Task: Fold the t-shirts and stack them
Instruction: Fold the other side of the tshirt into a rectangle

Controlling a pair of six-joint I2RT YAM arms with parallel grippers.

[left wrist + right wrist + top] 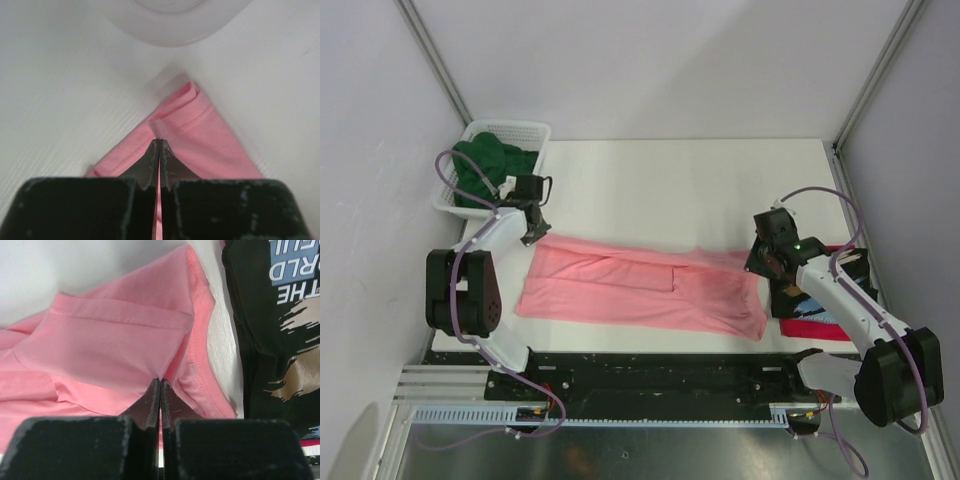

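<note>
The salmon-pink t-shirt lies stretched across the table, folded lengthwise. My left gripper is shut on its far left corner; the left wrist view shows the pink cloth pinched between the fingertips. My right gripper is shut on its far right corner, with pink cloth in its closed jaws. The black printed t-shirt lies folded at the right on the red t-shirt; the black one also shows in the right wrist view. The dark green t-shirt sits in the basket.
The white mesh basket stands at the far left corner of the table, just behind my left gripper. The table's right edge runs close to the folded stack. Grey walls enclose the table on three sides.
</note>
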